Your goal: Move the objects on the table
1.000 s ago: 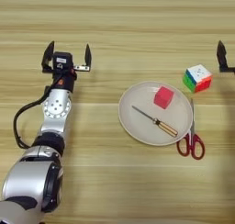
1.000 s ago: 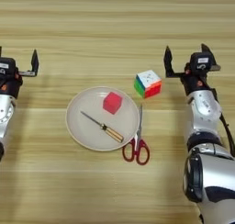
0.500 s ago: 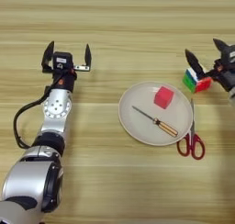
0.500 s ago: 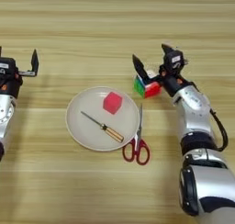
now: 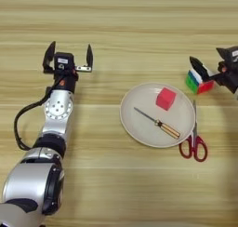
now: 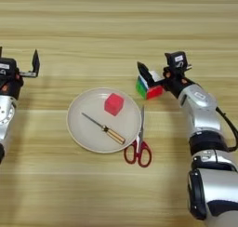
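Observation:
The multicoloured puzzle cube (image 6: 148,87) sits on the table (image 5: 116,16) just right of the plate. My right gripper (image 6: 156,70) reaches in from the right and stands open above it. One black finger (image 6: 142,69) passes over the cube's top and the other is behind its right side. I cannot tell whether the fingers touch the cube. A plain red cube (image 5: 165,98) rests on the plate's upper right part. My left gripper (image 5: 69,48) is parked at the left of the table, open, with nothing in it.
A round beige plate (image 5: 135,123) lies at the centre and holds a wooden-handled screwdriver (image 5: 158,123) lying diagonally. Red-handled scissors (image 5: 194,144) lie against the plate's lower right rim, blades pointing up towards the puzzle cube.
My right gripper has swung in from the right edge, turned leftwards and come down to just above the puzzle cube. The cube has barely moved. The left arm has kept still.

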Action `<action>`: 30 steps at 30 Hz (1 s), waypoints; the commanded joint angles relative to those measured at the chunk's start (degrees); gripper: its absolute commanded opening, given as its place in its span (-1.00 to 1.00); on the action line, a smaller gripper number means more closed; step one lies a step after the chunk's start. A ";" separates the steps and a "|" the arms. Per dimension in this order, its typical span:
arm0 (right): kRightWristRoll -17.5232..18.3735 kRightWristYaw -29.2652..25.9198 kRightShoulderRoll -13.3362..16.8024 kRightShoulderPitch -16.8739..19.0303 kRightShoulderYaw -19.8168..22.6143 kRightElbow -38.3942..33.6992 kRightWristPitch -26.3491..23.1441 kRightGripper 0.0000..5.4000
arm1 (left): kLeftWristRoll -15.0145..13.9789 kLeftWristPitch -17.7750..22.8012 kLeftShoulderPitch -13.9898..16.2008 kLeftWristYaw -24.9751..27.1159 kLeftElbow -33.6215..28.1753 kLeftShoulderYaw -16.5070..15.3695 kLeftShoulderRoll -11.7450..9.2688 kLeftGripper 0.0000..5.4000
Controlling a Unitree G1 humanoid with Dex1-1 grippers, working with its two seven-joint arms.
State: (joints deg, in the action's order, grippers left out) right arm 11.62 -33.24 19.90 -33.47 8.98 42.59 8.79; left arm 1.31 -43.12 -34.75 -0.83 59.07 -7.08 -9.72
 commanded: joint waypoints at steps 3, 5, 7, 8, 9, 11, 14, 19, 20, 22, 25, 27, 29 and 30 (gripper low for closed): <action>-0.62 -1.04 0.57 2.18 -1.20 -2.14 -3.99 0.99 | 0.29 0.28 -0.67 -0.10 0.00 0.29 0.04 1.00; -0.77 -1.16 0.56 2.45 -1.46 -2.17 -4.89 0.99 | 0.28 0.29 -0.67 -0.10 -0.01 0.30 0.03 1.00; -1.03 -1.00 0.63 2.59 -1.60 -1.95 -5.65 0.99 | 0.27 0.28 -0.67 -0.10 -0.01 0.31 0.03 1.00; -1.12 -0.83 0.66 2.59 -1.59 -1.71 -6.04 0.99 | 0.27 0.28 -0.67 -0.10 -0.02 0.31 0.03 1.00; -1.18 -0.54 0.67 2.48 -1.48 -1.21 -6.47 0.99 | 0.27 0.28 -0.66 -0.09 -0.02 0.31 0.03 1.00; -1.29 0.00 0.75 2.11 -1.24 -0.05 -7.25 0.99 | 0.31 0.29 -0.69 -0.16 -0.01 0.35 0.08 1.00; -1.77 0.53 0.90 1.56 -1.35 1.55 -7.57 0.99 | 0.33 0.33 -0.78 -0.24 0.08 0.38 0.13 1.00; -2.88 0.80 1.00 0.85 -1.89 4.70 -7.46 0.99 | 0.34 0.34 -0.87 -0.36 0.19 0.49 0.18 1.00; -3.01 0.83 1.00 0.72 -1.89 5.22 -7.36 0.99 | 0.33 0.34 -0.87 -0.37 0.20 0.52 0.18 1.00; -3.21 0.41 0.83 0.57 -2.14 6.00 -7.40 0.99 | 0.31 0.34 -0.87 -0.38 0.19 0.55 0.18 1.00; -3.67 0.20 0.60 0.47 -2.45 6.92 -7.07 0.99 | 0.32 0.35 -0.84 -0.44 0.12 0.62 0.22 1.00; -3.90 0.25 0.61 0.28 -2.47 7.62 -6.77 0.99 | 0.33 0.34 -0.81 -0.46 0.05 0.65 0.25 1.00; -3.81 0.32 0.56 0.10 -2.25 8.04 -6.49 0.92 | 0.33 0.34 -0.80 -0.46 0.02 0.66 0.25 1.00; -3.72 0.36 0.53 0.03 -2.12 8.12 -6.22 0.89 | 0.32 0.34 -0.78 -0.45 0.00 0.66 0.23 1.00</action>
State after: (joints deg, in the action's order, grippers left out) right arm 8.26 -32.96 20.16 -31.85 6.84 50.24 1.92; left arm 1.31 -43.12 -34.77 -0.99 59.07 -6.58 -9.67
